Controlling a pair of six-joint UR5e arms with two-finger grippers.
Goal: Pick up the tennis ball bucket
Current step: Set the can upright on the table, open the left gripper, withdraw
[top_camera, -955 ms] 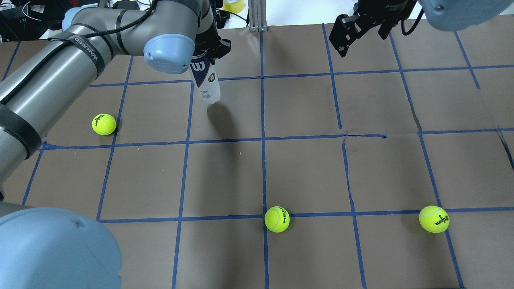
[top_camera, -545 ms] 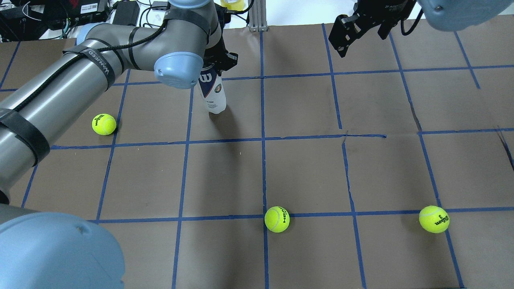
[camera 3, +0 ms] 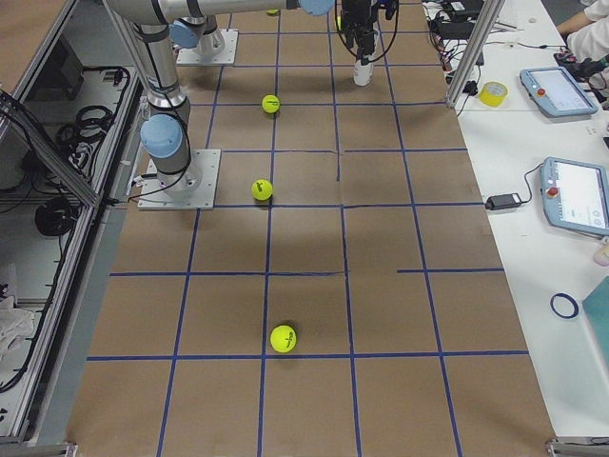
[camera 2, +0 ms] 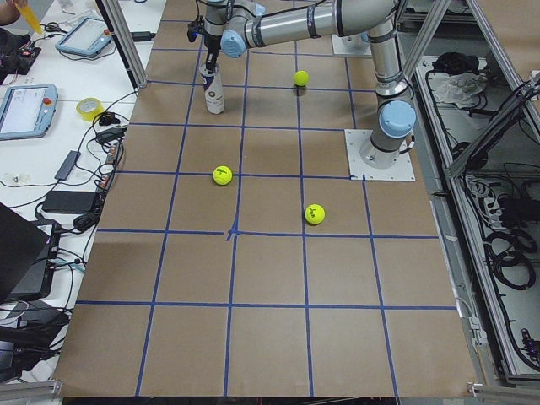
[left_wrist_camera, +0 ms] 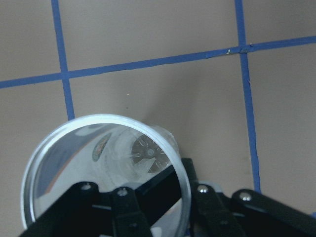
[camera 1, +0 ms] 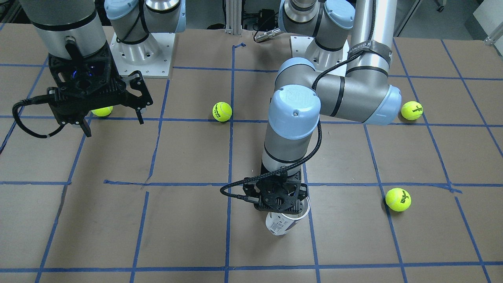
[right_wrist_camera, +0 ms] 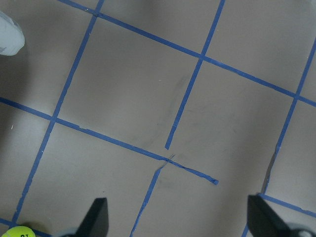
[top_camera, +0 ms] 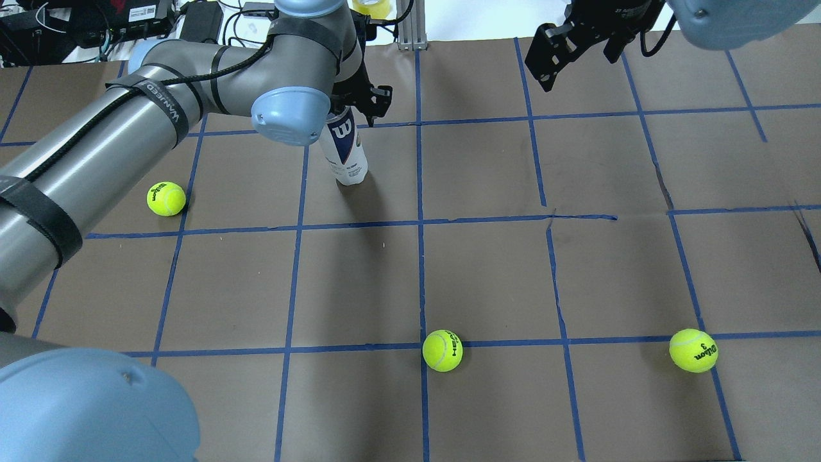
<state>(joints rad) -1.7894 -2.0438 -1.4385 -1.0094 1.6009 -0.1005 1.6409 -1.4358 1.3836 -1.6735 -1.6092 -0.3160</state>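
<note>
Moved: vs 1 s ago in overhead view, the tennis ball bucket point(top_camera: 345, 151) has shifted toward 4 o'clock along w/ the L pincer point(camera 1: 287, 203). Its shadow now meets its base. R pincer point(camera 1: 114, 126) and the balls sit as before.
L pincer: opening at the bucket's rim, pointing down. One finger point(left_wrist_camera: 148, 192) is inside the mouth, the other outside, w/ the clear wall loose between.
Bucket: clear tube w/ white/navy label, mouth up, near upright. Wrist cam looks straight down the bore to the base.
Base contact: base is at or just over the paper; can't tell if touching.
Bucket place: overhead view, approx 11 o'clock of table point(top_camera: 487, 276) centre, in a far grid square just past a blue tape line point(top_camera: 359, 224).
L arm point(top_camera: 96, 154): enters overhead view from 8 o'clock. Its blue elbow cap is just at 9 o'clock of the bucket's top and hides part of the pincer.
R pincer: fingers spread wide, grasping nothing. It hangs over the table approx 2 o'clock of the bucket in overhead view, well apart.
Tennis balls: one ball point(top_camera: 166, 198) at 9 o'clock of the bucket, another ball point(top_camera: 442, 350) at 5 o'clock, a third ball point(top_camera: 693, 350) at 4 o'clock, all well apart. A fourth ball point(camera 1: 412, 110) shows in front view at 3 o'clock of the L arm's elbow.
</note>
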